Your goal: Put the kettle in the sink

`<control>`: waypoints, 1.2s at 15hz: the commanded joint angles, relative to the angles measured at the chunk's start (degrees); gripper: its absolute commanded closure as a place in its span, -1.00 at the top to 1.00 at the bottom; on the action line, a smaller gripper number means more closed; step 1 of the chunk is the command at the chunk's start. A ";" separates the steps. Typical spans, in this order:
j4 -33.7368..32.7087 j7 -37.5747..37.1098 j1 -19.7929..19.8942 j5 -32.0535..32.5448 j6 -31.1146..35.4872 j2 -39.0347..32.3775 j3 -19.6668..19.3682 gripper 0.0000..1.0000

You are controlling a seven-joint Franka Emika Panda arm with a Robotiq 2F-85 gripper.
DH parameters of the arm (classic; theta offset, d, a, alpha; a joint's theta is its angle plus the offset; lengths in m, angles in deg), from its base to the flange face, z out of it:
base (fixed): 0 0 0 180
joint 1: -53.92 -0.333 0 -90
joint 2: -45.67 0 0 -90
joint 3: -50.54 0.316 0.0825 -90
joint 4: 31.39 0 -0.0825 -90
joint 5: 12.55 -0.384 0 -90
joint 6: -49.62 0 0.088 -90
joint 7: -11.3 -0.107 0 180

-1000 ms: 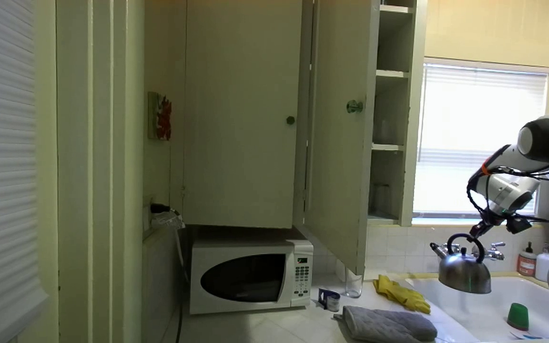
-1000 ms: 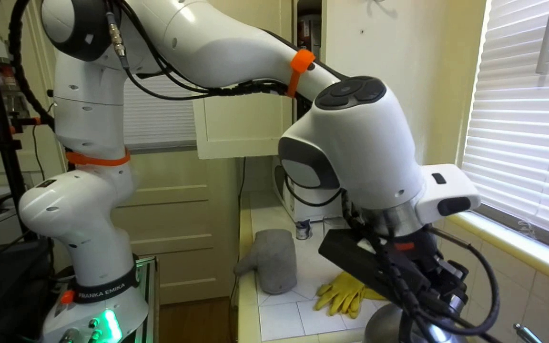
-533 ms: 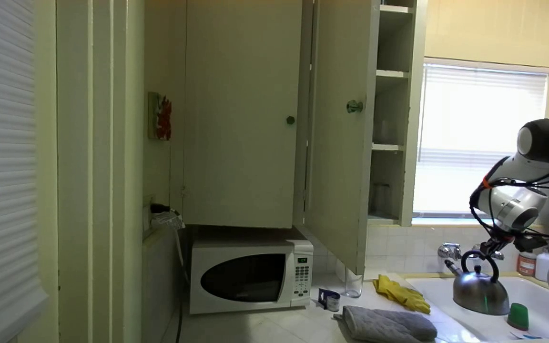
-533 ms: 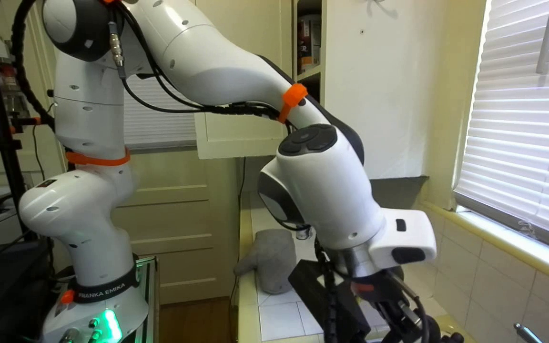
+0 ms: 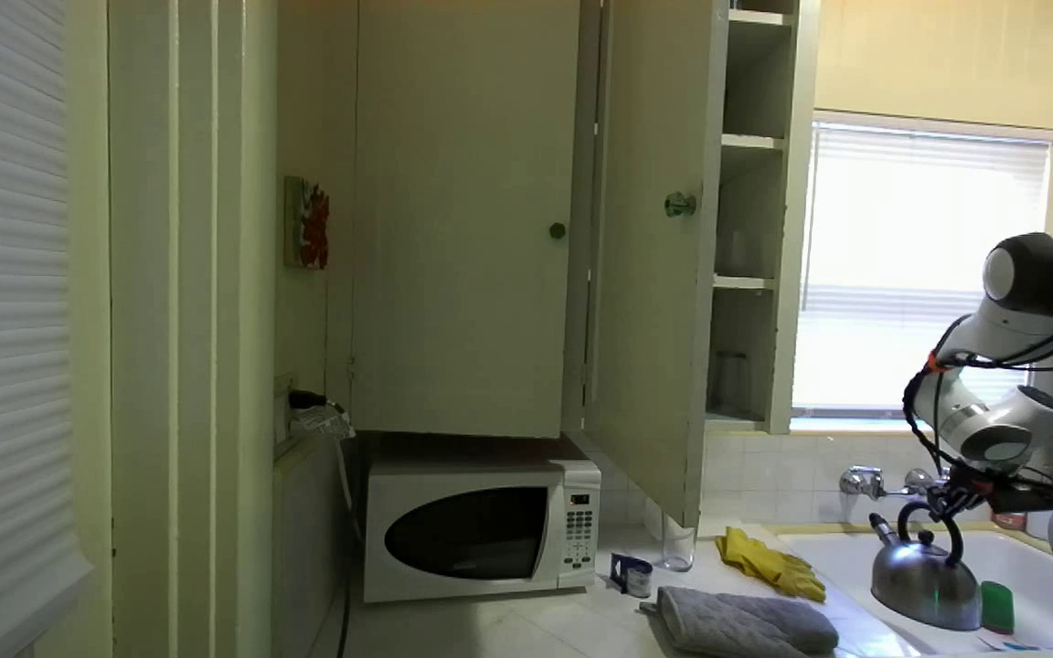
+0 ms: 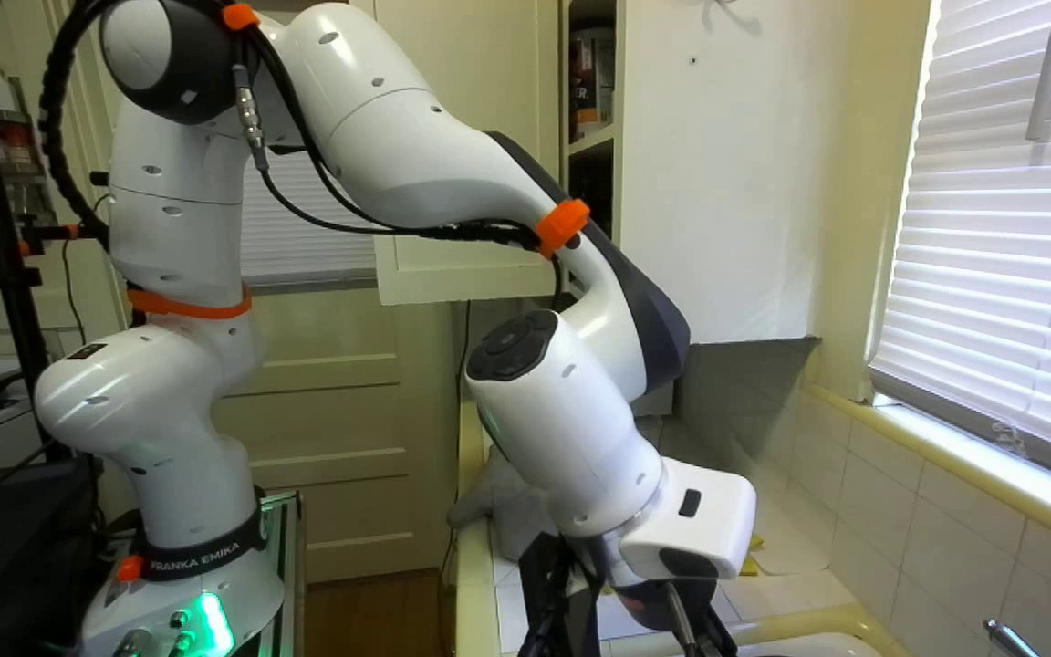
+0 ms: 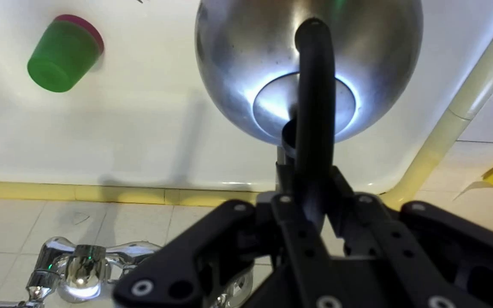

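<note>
The steel kettle (image 5: pixel 924 585) with a black arched handle is inside the outline of the white sink (image 5: pixel 1052 612) in an exterior view. It looks upright, its spout toward the back wall. Whether its base touches the sink floor I cannot tell. My gripper (image 5: pixel 947 501) is at the top of the handle. In the wrist view the gripper (image 7: pixel 312 174) has its fingers on both sides of the handle (image 7: pixel 315 102), shut on it. The kettle body (image 7: pixel 238 64) hangs over or stands on the basin. In the remaining exterior view the fingertips and kettle are out of frame.
A green cup (image 7: pixel 60 55) with a pink rim lies in the sink close to the kettle. A chrome faucet (image 7: pixel 84 273) is on the back wall. Yellow gloves (image 5: pixel 769 562) and a grey oven mitt (image 5: pixel 746 621) lie on the counter. A cabinet door (image 5: pixel 650 274) hangs open.
The gripper and kettle have moved down and toward the sink's middle, from above the rim to inside the basin's outline beside the green cup. The grip on the handle has stayed.
</note>
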 commanded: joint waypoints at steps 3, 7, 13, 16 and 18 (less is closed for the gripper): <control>-0.04 0.09 0.07 -0.76 0.03 -0.16 0.32 -0.89; -3.35 4.79 1.20 -11.18 -1.21 -5.07 3.61 -0.89; -10.70 22.24 2.13 -31.38 -1.14 -11.21 6.31 -0.89; -13.51 30.40 1.85 -37.52 -1.51 -13.83 5.17 -0.89; -14.87 34.72 1.80 -40.77 -1.72 -15.65 4.56 -0.89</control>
